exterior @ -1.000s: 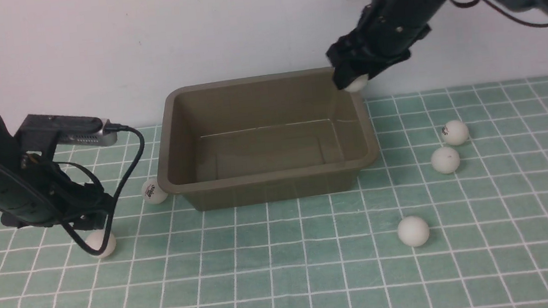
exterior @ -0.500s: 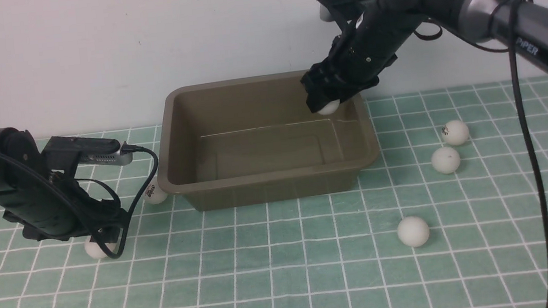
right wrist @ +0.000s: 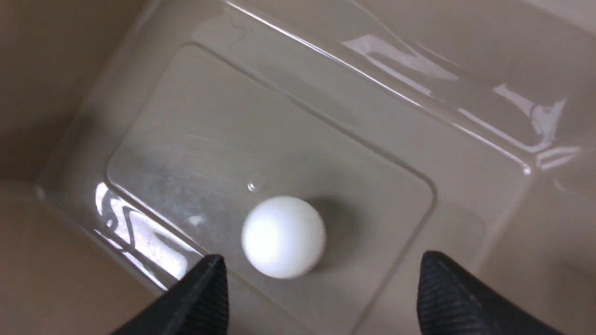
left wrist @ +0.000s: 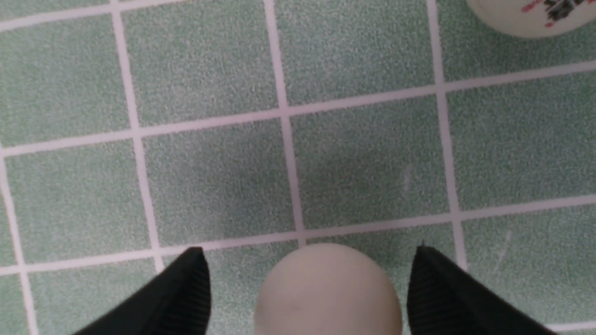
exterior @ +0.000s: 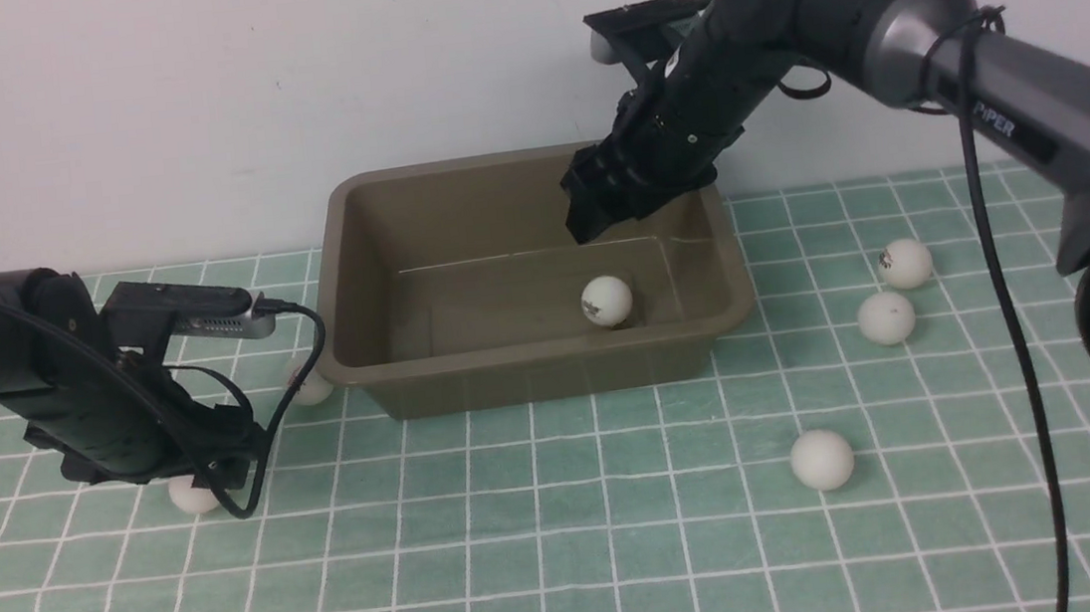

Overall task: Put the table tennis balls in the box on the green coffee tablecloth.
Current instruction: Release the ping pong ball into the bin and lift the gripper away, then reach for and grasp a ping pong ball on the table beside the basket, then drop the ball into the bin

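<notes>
My right pincer point(exterior: 587, 224) hangs released above the box point(exterior: 531, 372), a ball point(exterior: 606, 300) lying inside; my left pincer point(left wrist: 308, 260), spread, straddles another ball point(left wrist: 328, 295) on the cloth point(left wrist: 363, 163), ready to clench.

1 white ball point(exterior: 606, 300) in olive box point(exterior: 531, 372), upright — 5 more balls point(exterior: 822, 460) loose on green grid cloth point(exterior: 570, 563)

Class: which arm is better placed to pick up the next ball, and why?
Left. The left tool is open, straddling a loose ball on the tablecloth. The right tool hangs open over the box, above the boxed ball.
</notes>
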Tool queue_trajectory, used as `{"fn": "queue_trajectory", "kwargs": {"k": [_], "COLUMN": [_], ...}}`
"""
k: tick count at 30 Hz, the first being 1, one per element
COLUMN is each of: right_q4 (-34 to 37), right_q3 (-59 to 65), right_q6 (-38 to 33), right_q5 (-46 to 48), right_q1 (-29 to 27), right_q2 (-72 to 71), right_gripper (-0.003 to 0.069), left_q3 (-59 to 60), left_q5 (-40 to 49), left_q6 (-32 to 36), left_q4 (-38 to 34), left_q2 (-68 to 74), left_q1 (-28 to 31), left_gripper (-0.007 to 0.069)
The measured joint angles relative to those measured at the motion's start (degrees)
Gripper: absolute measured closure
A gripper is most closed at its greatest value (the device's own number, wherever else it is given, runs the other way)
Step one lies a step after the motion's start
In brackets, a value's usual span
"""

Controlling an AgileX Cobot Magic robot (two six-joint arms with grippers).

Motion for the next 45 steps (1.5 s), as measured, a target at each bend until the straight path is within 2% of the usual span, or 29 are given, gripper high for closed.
{"fn": "queue_trajectory", "kwargs": {"k": [3, 4, 8, 12, 15, 17, 22, 25, 28, 33, 39, 45], "right_q4": [-1.4, -2.3, -7.2, -14.3, -17.8, -17.9, -14.1, -13.6, -12.9, -10.9, -10.2, -9.5], "right_q3": [-3.1, -4.5, -7.2, -6.2, -0.2, 3.8, 14.8, 20.5, 23.5, 24.1, 24.2, 23.7], "right_q6": [0.0, 0.0, 2.5, 5.2, 6.4, 6.9, 7.1, 7.1, 7.2, 7.8, 8.8, 9.3], "right_q5": [1.7, 2.5, 5.0, 5.4, 5.5, 5.8, 5.8, 5.3, 3.5, 1.4, -0.2, -2.9], "right_q1": [0.0, 0.0, -0.5, -3.7, -9.7, -13.3, -19.7, -20.7, -20.6, -20.6, -20.6, -20.6], "right_q2": [-0.4, -1.1, -8.8, -17.4, -23.8, -25.2, -25.0, -24.3, -22.9, -18.5, -14.0, -10.2], "right_gripper": [0.0168, 0.0168, 0.0168, 0.0168, 0.0168, 0.0168, 0.0168, 0.0168, 0.0168, 0.0167, 0.0167, 0.0167], "left_q3": [0.0, -0.1, -0.9, -6.7, -13.1, -17.9, -24.1, -25.9, -27.5, -29.3, -30.8, -34.5], "left_q5": [1.2, 1.3, 4.6, 15.7, 22.8, 24.4, 23.2, 19.9, 15.7, 10.6, 9.0, 12.0], "left_q6": [0.0, 0.0, 0.0, 0.0, 0.0, 0.0, 2.1, 2.4, 2.4, 2.4, 2.4, 2.4], "left_q4": [0.0, 0.0, 0.0, 0.3, -1.2, -3.8, -7.2, -7.3, -7.1, -6.7, -6.6, -6.1], "left_q2": [0.0, 0.0, 0.0, -0.5, -2.6, -3.8, -3.6, -2.0, 0.2, 4.0, 8.4, 8.9], "left_q1": [0.0, 0.0, 0.0, 0.0, -0.3, -1.5, -8.6, -13.5, -15.7, -16.3, -16.3, -16.3], "left_gripper": [0.0267, 0.0275, 0.0272, 0.0272, 0.0272, 0.0272, 0.0272, 0.0272, 0.0272, 0.0253, 0.0138, 0.0115]}}
